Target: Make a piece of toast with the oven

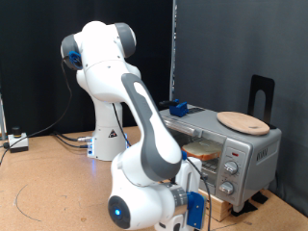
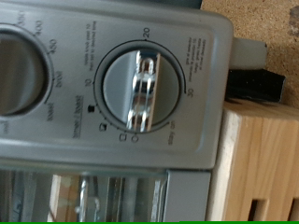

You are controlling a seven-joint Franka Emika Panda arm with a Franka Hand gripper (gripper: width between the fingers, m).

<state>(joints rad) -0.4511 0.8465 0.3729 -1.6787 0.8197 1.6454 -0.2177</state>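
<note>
1. Hovering at the oven's knob panel, my claw sits low at the exterior view's bottom, just in front of the controls; I cannot tell whether it is wide or narrow.
2. My wrist view is filled by a timer knob with a shiny grip bar, tilted slightly off upright.
3. Inside, the piece of toast lies behind the glass, door apparently closed.
4. Setting the timer looks like the step in hand; it calls for squaring on that bar.
</note>
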